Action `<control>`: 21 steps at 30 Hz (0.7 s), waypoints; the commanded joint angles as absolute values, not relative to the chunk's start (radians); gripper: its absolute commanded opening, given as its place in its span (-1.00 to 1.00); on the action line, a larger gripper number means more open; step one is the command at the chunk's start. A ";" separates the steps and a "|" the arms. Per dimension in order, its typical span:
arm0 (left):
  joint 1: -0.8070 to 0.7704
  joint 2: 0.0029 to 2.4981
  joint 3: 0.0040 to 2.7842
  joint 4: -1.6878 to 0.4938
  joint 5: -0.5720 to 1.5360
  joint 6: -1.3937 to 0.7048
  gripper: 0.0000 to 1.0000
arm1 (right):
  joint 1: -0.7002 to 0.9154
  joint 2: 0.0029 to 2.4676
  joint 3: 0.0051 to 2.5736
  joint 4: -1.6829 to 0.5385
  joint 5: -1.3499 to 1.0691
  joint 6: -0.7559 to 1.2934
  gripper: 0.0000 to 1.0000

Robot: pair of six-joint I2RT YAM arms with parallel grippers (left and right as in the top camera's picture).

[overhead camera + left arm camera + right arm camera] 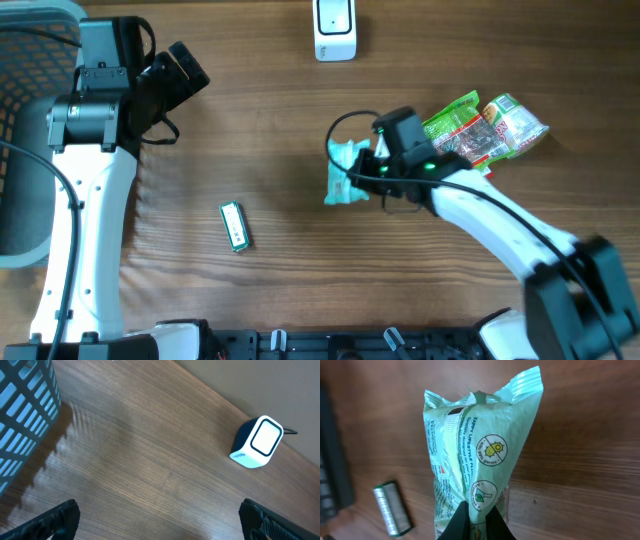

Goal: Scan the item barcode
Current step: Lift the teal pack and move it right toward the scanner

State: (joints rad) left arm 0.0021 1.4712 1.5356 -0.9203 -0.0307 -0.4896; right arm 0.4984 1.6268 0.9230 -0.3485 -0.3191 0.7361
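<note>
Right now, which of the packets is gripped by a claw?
The pale mint-green packet, pinched in the shut right claw. The two bright printed packets lie free beside that arm, and the small green packet lies alone.

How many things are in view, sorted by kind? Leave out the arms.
Pale green plastic packet, pinched in the right tool: 1
Green and red crinkly snack packets: 2
Small silver and green wrapped stick: 1
White box-shaped barcode scanner: 1
Blue plastic mesh basket: 1
Total: 6
</note>
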 commanded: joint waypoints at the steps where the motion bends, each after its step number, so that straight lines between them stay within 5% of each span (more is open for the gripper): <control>1: 0.007 1.453 1.551 -0.918 -0.027 -0.471 1.00 | 0.532 1.691 0.921 -0.317 -0.311 0.758 -0.37; 7: 0.007 1.453 1.551 -0.918 -0.027 -0.471 1.00 | 0.518 1.662 0.942 -0.298 -0.309 0.649 0.31; 15: 0.007 1.453 1.551 -0.918 -0.027 -0.471 1.00 | 0.516 1.663 0.943 -0.299 -0.125 0.628 0.44; 21: 0.007 1.453 1.551 -0.918 -0.027 -0.471 1.00 | 0.521 1.689 0.940 -0.298 -0.121 0.612 0.31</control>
